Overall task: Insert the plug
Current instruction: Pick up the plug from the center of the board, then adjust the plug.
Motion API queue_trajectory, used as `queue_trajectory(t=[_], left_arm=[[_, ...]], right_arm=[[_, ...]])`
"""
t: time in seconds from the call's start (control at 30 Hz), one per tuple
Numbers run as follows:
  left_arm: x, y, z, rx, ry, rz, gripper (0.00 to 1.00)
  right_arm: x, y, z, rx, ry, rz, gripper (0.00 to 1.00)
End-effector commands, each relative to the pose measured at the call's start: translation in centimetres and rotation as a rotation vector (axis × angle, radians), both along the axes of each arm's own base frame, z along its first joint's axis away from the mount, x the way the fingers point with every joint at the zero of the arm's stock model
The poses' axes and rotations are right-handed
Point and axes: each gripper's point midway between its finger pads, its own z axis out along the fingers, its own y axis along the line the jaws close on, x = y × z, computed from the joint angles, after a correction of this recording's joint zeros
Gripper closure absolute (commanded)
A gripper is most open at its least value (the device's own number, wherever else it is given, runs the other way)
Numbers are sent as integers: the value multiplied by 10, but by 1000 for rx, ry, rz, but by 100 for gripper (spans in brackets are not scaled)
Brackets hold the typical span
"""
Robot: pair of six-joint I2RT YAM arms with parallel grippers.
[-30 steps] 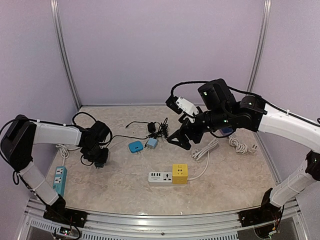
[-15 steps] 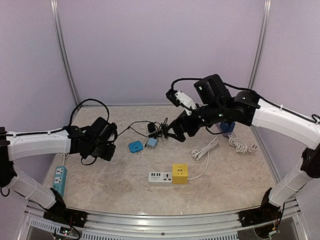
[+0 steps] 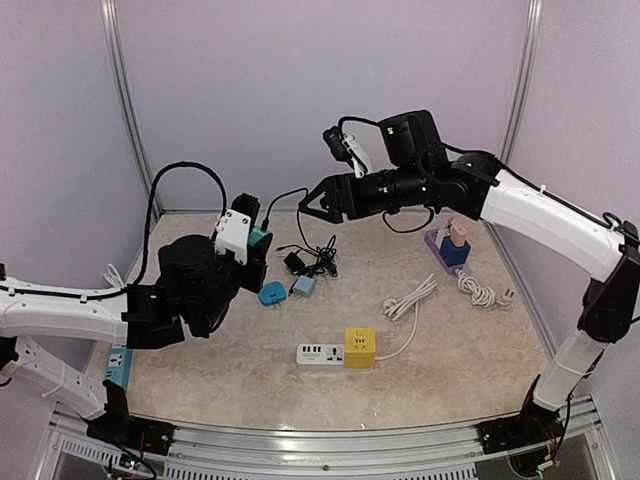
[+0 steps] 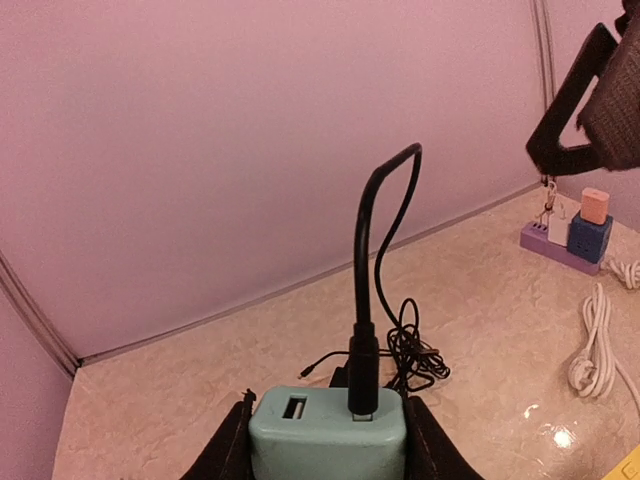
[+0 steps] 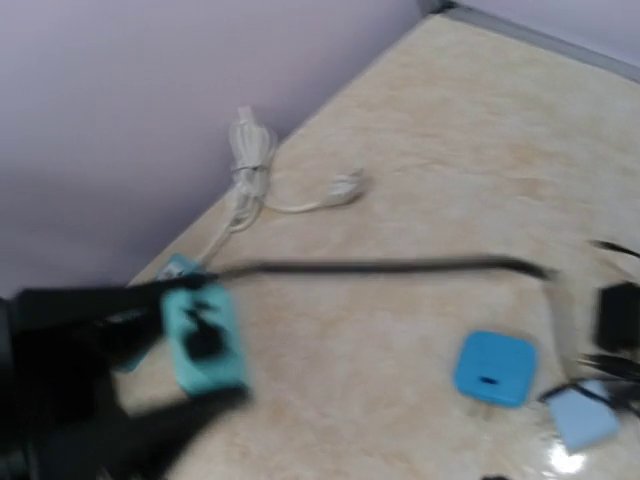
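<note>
A teal charger plug [image 4: 300, 445] sits between my left gripper's [image 4: 329, 425] two dark fingers, held up off the table. A black cable [image 4: 362, 250] is seated in its right-hand port; the left port is empty and its prongs are hidden. In the top view my left gripper [image 3: 256, 243] holds it high at centre left. My right gripper [image 3: 311, 200] hangs just right of it above the cable, jaws apart and empty. The right wrist view is blurred but shows the teal charger [image 5: 202, 335] and the cable [image 5: 400, 267]. A white and yellow power strip [image 3: 335, 354] lies on the table.
A blue charger [image 3: 271, 293] and a pale blue one [image 3: 303, 286] lie by a tangle of black cable [image 3: 318, 260]. A purple strip with blocks [image 3: 447, 247] is at the right, white cords [image 3: 412, 297] nearby, and a teal strip [image 3: 119, 362] at the left edge.
My left arm has lifted the teal charger off the table, up and rightwards. My right gripper has swung up and left towards it, and its jaws have narrowed.
</note>
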Motion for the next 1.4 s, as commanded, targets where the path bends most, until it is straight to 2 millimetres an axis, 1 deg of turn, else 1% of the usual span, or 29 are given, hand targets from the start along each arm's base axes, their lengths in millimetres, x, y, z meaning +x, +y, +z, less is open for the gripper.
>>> queue_trajectory(t=[0.0, 0.03, 0.13, 0.2, 0.3, 0.37, 0.47, 0.5, 0.57, 0.6, 0.63, 0.7, 0.73, 0.77, 0.8, 0.87, 0.9, 0.93, 0.97, 1.07, 1.1, 1.17, 1.23, 1.27, 1.3, 1.37], left_arm=[[-10, -22, 38, -43, -191, 49, 100], [-12, -31, 34, -24, -198, 35, 100], [-15, -43, 29, -20, -194, 4, 100], [-17, -47, 29, -30, -195, -20, 100], [-21, -48, 32, -49, -202, -46, 100], [-22, -51, 30, -47, -199, -65, 100], [-25, -56, 23, -39, -172, -131, 100], [-25, -56, 24, -47, -154, -168, 100], [-22, -56, 19, -87, -87, -242, 100], [-26, -59, 22, -113, -60, -329, 100], [-27, -60, 20, -121, -27, -389, 100], [-36, -61, 22, -127, 1, -508, 100], [-42, -59, 26, -118, -1, -546, 100], [-47, -60, 23, -85, 13, -577, 100], [-51, -61, 26, -59, 17, -605, 100], [-60, -68, 24, -2, 49, -670, 100], [-64, -73, 19, 23, 74, -705, 100], [-70, -78, 17, 39, 94, -748, 100], [-76, -85, 10, 57, 123, -801, 100], [-95, -100, -2, 85, 194, -941, 100], [-102, -104, -3, 88, 212, -988, 100], [-113, -110, -8, 98, 257, -1063, 100], [-121, -116, -12, 115, 290, -1119, 100], [-123, -117, -14, 128, 300, -1130, 100], [-125, -119, -17, 139, 311, -1138, 100], [-128, -121, -18, 148, 312, -1154, 100]], right_arm=[[-35, 32, -10, -43, 5, 147, 37], [-38, 36, -12, -51, 5, 163, 38], [-45, 43, -12, -57, 0, 194, 41], [-43, 43, -17, -78, -13, 189, 43], [-33, 41, -30, -137, -32, 155, 46], [-31, 41, -34, -163, -34, 153, 45], [-41, 40, -29, -164, -32, 209, 44], [-47, 37, -23, -162, -44, 236, 44], [-65, 25, -8, -158, -89, 305, 42], [-75, 16, -2, -171, -119, 344, 41], [-84, 7, 3, -176, -143, 373, 40], [-106, -14, 14, -179, -205, 450, 37], [-118, -24, 18, -174, -228, 490, 36], [-130, -33, 21, -169, -254, 534, 35], [-141, -42, 23, -165, -281, 571, 34], [-159, -59, 22, -171, -356, 647, 32], [-165, -66, 23, -176, -417, 679, 31], [-166, -72, 25, -187, -489, 686, 30], [-164, -77, 28, -199, -566, 678, 28], [-154, -90, 40, -256, -823, 638, 18], [-149, -94, 43, -286, -913, 623, 15], [-148, -98, 40, -350, -1102, 674, 11], [-150, -101, 34, -400, -1236, 742, 10], [-146, -101, 38, -409, -1287, 723, 9], [-138, -100, 42, -431, -1332, 685, 8], [-118, -99, 44, -501, -1394, 626, 7]])
